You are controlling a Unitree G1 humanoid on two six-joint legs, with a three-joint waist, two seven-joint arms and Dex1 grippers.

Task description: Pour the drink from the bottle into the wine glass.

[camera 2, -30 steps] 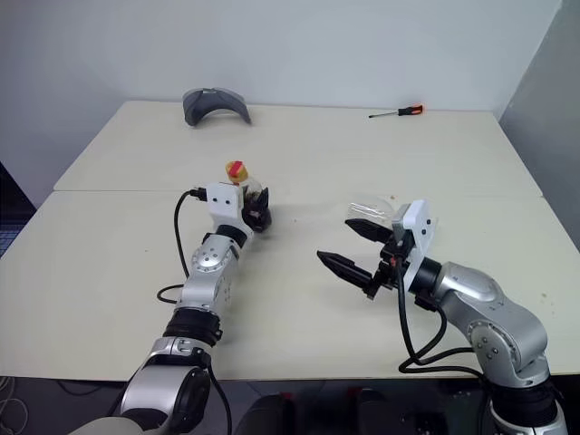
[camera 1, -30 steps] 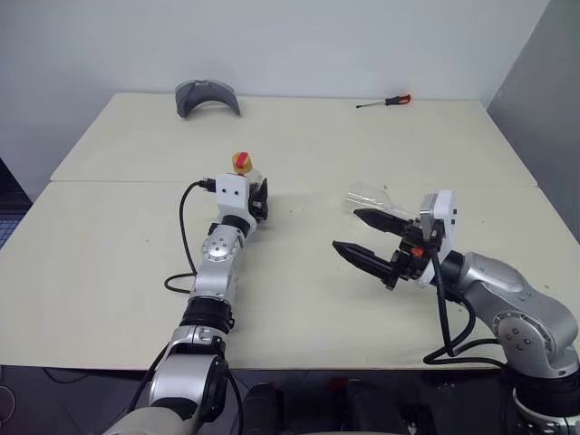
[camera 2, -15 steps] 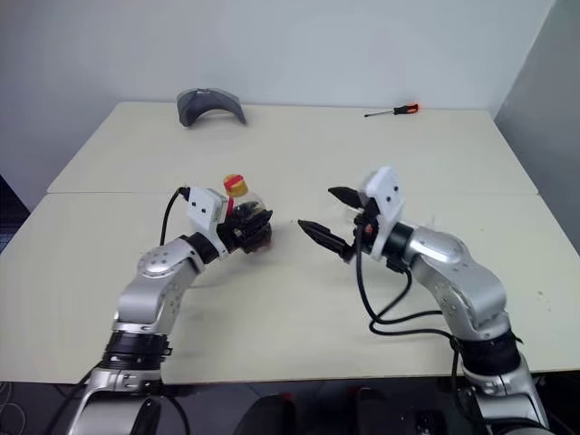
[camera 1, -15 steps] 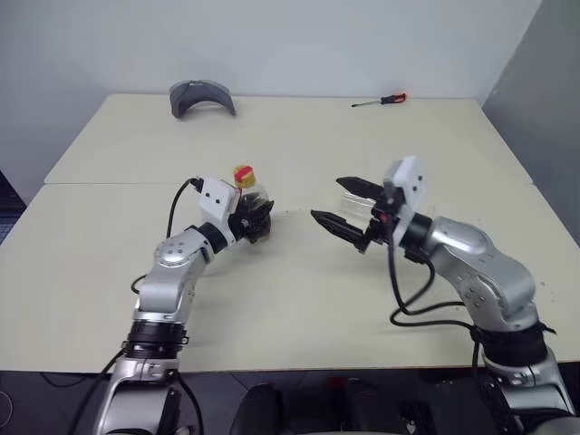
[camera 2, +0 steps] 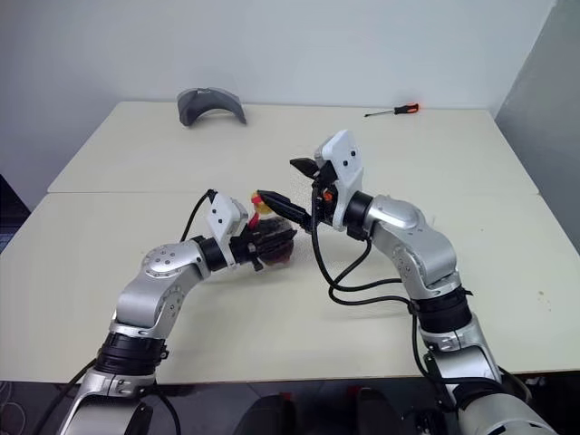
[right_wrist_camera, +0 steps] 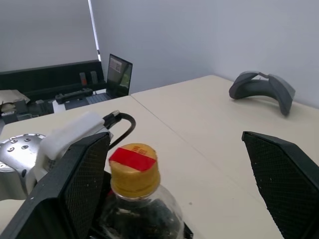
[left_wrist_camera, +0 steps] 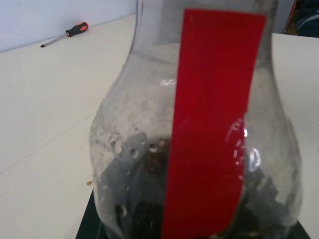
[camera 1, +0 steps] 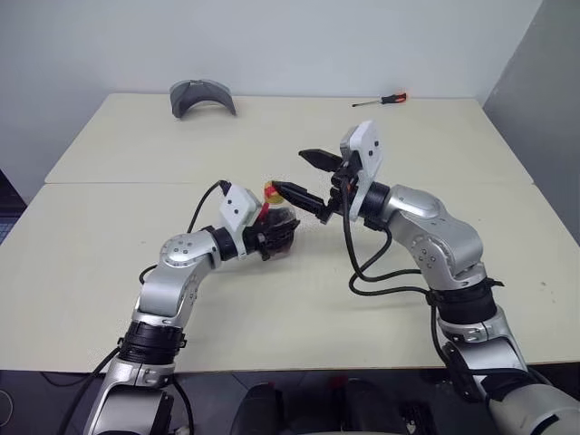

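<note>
Left gripper [camera 1: 279, 237] is clamped on the bottle [camera 1: 276, 224], fingers narrow around its body; the bottle sits at table centre, upright, cap [right_wrist_camera: 134, 167] on. In the left wrist view the bottle [left_wrist_camera: 199, 139] shows a red label strip over clear plastic; whether it rests on the table [camera 1: 118, 263] or hangs just above it, I cannot tell.

Right gripper [camera 1: 308, 177] is spread wide, holding nothing. It hangs just beside the bottle at about 1 o'clock from it, fingers pointing toward the cap. In the right wrist view the cap lies between the two fingers [right_wrist_camera: 82, 184], nearer one of them, and apart from both.

Screwdriver [camera 1: 381, 101] lies at the table's far edge, about 1 o'clock from the bottle. A grey curved object [camera 1: 201, 95] lies at about 11 o'clock, also at the far edge.
</note>
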